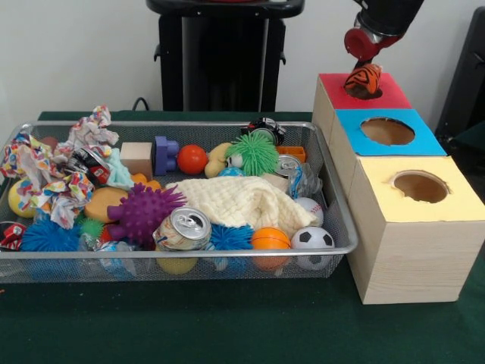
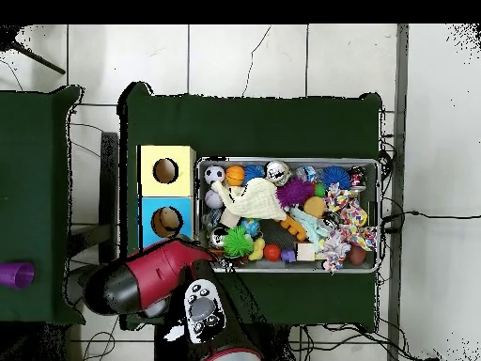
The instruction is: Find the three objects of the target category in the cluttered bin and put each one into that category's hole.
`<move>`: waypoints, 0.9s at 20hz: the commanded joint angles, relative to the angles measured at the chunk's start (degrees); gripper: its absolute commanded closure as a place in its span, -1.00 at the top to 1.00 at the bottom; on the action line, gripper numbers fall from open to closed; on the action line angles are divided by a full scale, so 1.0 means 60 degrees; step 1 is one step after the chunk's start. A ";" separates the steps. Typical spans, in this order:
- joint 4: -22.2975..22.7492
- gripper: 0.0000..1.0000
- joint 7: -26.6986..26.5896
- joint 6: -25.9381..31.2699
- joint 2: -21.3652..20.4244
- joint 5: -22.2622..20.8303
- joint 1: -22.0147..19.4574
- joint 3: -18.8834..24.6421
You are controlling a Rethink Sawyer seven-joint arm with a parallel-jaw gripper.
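The hand (image 1: 364, 74) pinches an orange striped ball (image 1: 363, 80) right over the hole in the red box (image 1: 333, 82), seemingly partly inside. Drop-off step: next, release, rise, return to the bin (image 1: 333, 199) for another ball.

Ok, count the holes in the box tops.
3, in a row in the front view: red hole farthest back, with an orange ball at it; blue hole in the middle; yellow hole nearest. None seems hidden.
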 commanded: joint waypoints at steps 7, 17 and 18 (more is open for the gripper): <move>-0.1354 -1.00 0.0005 -0.2455 0.1642 -0.0733 -0.0013 0.0941; -0.1501 -1.00 0.0295 -0.3349 0.2383 -0.0975 0.0146 0.0746; -0.1482 -1.00 0.0286 -0.3617 0.2473 -0.1048 0.0117 0.0756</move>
